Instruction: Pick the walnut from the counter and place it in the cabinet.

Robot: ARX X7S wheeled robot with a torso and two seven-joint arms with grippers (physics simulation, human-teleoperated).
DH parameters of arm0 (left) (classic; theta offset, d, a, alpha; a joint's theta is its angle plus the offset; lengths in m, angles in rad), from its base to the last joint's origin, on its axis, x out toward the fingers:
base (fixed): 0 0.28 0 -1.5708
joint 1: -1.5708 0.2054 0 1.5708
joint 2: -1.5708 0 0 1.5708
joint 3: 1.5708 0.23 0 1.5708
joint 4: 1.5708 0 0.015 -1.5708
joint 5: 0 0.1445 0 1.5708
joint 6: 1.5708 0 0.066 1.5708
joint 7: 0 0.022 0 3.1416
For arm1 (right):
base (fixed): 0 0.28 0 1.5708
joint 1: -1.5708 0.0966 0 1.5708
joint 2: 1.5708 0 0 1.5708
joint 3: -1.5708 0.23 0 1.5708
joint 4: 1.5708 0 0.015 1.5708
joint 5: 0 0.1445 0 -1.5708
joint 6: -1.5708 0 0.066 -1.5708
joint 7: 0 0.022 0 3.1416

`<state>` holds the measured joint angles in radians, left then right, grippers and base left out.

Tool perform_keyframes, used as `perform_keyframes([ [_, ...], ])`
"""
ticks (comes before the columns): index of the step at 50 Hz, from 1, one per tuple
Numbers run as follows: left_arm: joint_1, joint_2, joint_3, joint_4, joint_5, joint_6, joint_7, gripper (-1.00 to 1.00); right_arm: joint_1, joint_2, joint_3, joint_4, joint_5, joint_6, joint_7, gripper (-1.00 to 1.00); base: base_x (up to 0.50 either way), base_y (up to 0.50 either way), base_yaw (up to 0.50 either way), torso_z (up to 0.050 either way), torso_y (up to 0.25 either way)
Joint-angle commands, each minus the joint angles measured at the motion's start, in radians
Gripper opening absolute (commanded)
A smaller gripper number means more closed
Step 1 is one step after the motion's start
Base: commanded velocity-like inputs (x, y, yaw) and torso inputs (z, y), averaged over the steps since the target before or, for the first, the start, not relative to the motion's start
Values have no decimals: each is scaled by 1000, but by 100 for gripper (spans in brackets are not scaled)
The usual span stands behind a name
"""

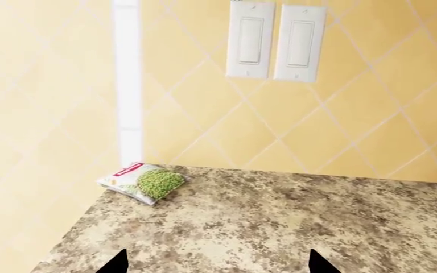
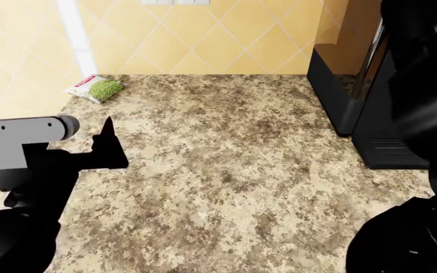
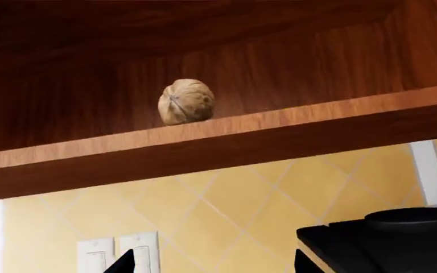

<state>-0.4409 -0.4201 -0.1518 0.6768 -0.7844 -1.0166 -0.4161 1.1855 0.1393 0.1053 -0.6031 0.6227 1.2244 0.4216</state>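
The walnut [image 3: 186, 101], a small tan wrinkled nut, sits on the brown wooden cabinet shelf [image 3: 226, 136] in the right wrist view, above and beyond my right gripper [image 3: 214, 263]. That gripper is open and empty, with only its two dark fingertips showing. My left gripper [image 1: 217, 263] is open and empty, low over the speckled granite counter [image 1: 279, 222]. In the head view my left gripper [image 2: 106, 136] hangs over the counter [image 2: 234, 170] near its left edge. The right arm is a dark mass at the right.
A white packet of green peas [image 1: 144, 182] lies at the counter's back left corner, also in the head view [image 2: 95, 89]. A black appliance [image 2: 355, 96] stands at the counter's right. Two white wall switches [image 1: 276, 41] sit on the yellow tiled wall.
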Motion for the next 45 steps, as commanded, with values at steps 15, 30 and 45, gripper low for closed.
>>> perform_keyframes([
  [15, 12, 10, 12, -5, -3, 16, -11, 100, -245, 7, 25, -3, 10, -45, 15, 100, 0, 0, 0, 0, 0],
  [30, 25, 15, 10, -3, -6, 28, -19, 100, -356, 17, 25, -2, 4, -95, 12, 100, 0, 0, 0, 0, 0],
  [45, 32, 15, 13, 2, -11, 33, -26, 100, -426, 23, 48, -49, 35, -87, 28, 100, 0, 0, 0, 0, 0],
])
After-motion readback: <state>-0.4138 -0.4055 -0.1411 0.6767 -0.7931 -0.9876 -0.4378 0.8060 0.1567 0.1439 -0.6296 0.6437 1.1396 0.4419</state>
